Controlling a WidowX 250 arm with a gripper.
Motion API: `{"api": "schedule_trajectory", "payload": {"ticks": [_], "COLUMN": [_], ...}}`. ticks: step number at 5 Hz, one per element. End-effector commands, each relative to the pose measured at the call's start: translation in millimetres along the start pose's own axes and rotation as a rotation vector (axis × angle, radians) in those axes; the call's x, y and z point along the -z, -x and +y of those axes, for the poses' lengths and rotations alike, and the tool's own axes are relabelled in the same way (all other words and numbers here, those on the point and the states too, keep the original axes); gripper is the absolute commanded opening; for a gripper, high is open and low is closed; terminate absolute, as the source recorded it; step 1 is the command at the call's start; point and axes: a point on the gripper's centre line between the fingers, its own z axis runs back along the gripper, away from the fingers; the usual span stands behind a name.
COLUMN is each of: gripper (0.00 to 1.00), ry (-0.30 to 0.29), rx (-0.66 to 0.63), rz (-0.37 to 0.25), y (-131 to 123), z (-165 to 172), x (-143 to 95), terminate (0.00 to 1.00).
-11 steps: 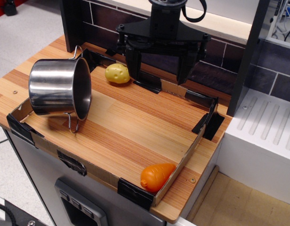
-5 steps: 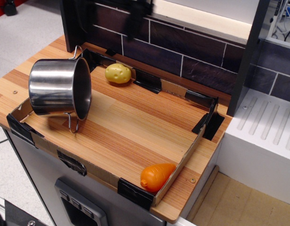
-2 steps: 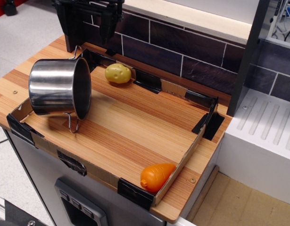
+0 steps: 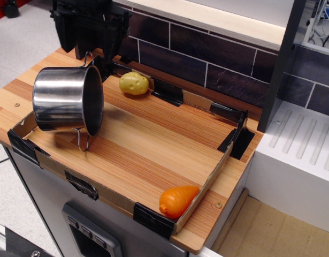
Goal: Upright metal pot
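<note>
The metal pot (image 4: pixel 68 99) lies on its side at the left of the frame, with its mouth facing right. The gripper (image 4: pixel 91 36) hangs above it at the upper left, fingers spread apart, grasping nothing.

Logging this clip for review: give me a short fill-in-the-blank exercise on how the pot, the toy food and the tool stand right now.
1. The metal pot lies on its ____, not upright.
2. The pot's open mouth faces the image's ____ side.
3. The tool hangs just above the pot's upper wire ____.
4. The toy potato sits near the back wall, while the orange toy carrot lies at the tray's ____ edge.

Missing words: side; right; handle; front
</note>
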Motion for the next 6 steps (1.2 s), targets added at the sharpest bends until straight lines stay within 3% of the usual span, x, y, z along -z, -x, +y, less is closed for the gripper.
{"api": "schedule_trajectory", "payload": {"ticks": [1,4,5,6], "gripper": [1.0,1.0,0.0,0.0], "ry": [-0.12,-0.244,-0.262,-0.247], "rx": [0.01,-0.009,-0.013,0.007], "rz": [-0.065,-0.012,0.004,0.006], "y": [-4.3,-1.1,-0.3,0.1], "z": [3.5,4.1,5.0,6.9], "x": [8.1,28.3,29.4,26.1], "terminate": [0.0,0.0,0.0,0.0]}}
